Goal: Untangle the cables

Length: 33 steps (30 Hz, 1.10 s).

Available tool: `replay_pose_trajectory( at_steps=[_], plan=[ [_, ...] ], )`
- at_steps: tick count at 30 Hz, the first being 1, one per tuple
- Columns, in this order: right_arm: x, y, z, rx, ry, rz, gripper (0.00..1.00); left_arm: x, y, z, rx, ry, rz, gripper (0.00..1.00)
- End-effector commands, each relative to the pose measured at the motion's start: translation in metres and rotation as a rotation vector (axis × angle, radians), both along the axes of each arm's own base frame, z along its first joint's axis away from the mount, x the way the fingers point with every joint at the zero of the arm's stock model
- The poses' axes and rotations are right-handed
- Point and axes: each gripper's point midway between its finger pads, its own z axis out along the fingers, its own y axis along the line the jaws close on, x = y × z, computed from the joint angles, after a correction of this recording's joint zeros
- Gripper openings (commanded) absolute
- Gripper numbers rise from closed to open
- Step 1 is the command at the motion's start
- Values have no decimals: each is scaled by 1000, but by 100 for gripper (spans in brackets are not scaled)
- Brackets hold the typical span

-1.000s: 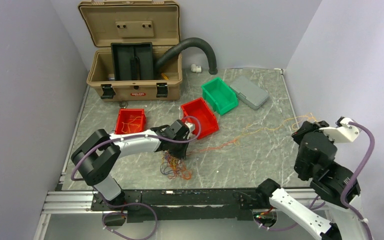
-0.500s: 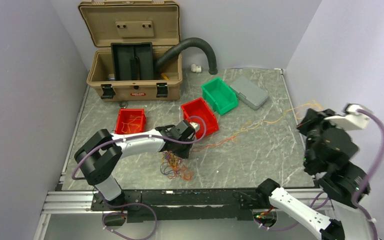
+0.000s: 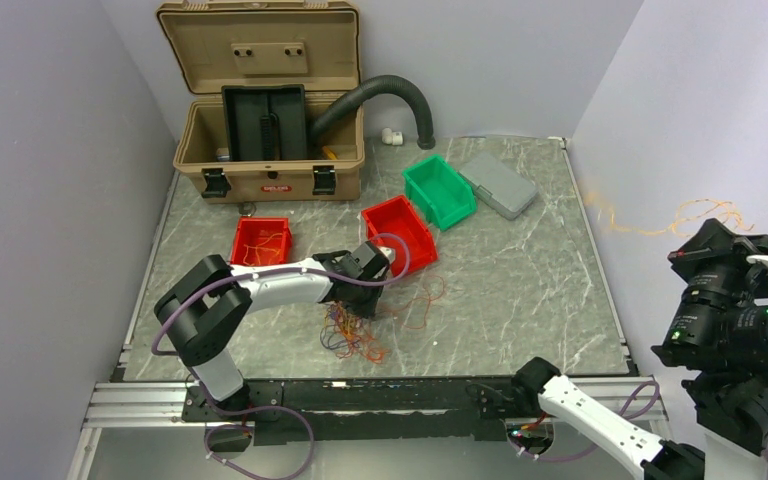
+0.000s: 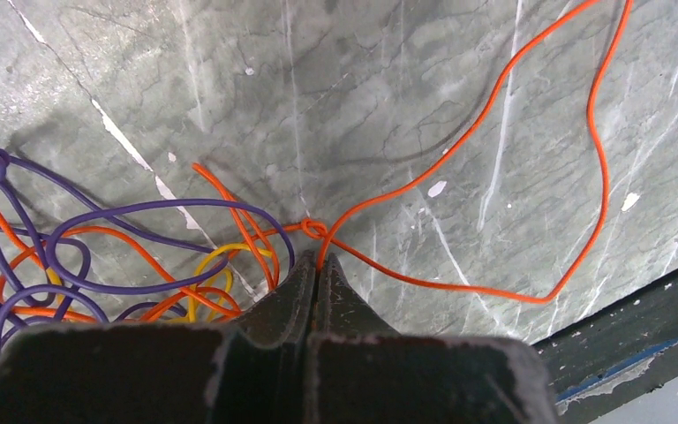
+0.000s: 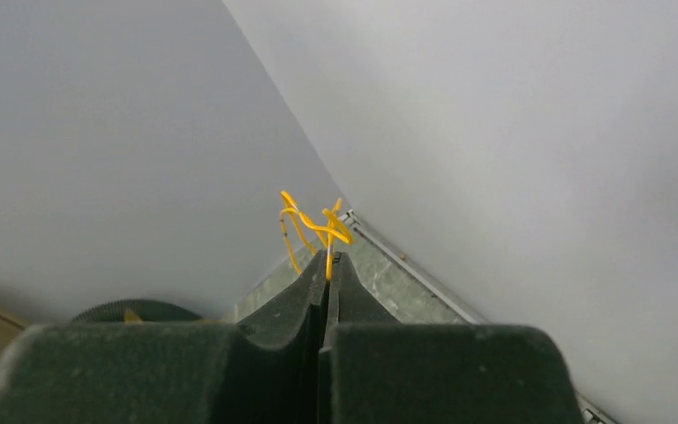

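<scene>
- Low over the marble table [image 3: 520, 290], left gripper [image 4: 316, 265] pinched shut on an orange wire [image 4: 591, 124], right at a small knot [image 4: 314, 228].
- Just beside those closed jaws, the tangle of cables [image 3: 352, 338]: purple, orange and yellow loops lying on the tabletop, near a red bin [image 3: 400, 235].
- Raised off to the right by the wall, right gripper [image 5: 327, 258] clamped shut on a yellow wire [image 5: 313, 221], loose loops curling in the air above the fingertips.
- Further back: a second red bin [image 3: 260, 240], a green bin [image 3: 438, 190], an open tan case [image 3: 265, 150].
</scene>
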Motion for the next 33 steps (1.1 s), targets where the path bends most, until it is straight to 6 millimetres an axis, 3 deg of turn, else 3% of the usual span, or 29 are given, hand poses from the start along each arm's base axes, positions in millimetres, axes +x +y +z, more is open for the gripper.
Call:
replay_pose_trajectory(
  at_steps=[1,3,9,13,18,24,28,33],
  plan=[
    [37,48,-23,-72,116,197,0,3,-7,16,-34,-50,-14,0],
    [55,76,-40,-94,170,303,0,6,-10,33,-42,-95,-25,2],
    [92,162,-79,-96,237,648,0,9,-14,79,-102,-156,-45,38],
    [108,211,-97,-103,274,830,0,17,2,111,-89,-237,-14,57],
    [129,266,-117,-120,334,1013,0,32,46,148,-139,-272,91,70],
    [152,327,-134,-96,345,1197,0,47,118,184,-212,-337,280,90],
    [162,363,-137,-99,341,1271,0,47,160,196,-197,-370,392,99],
    [169,416,-140,-169,356,1306,0,47,212,201,-119,-418,542,99]
  ],
)
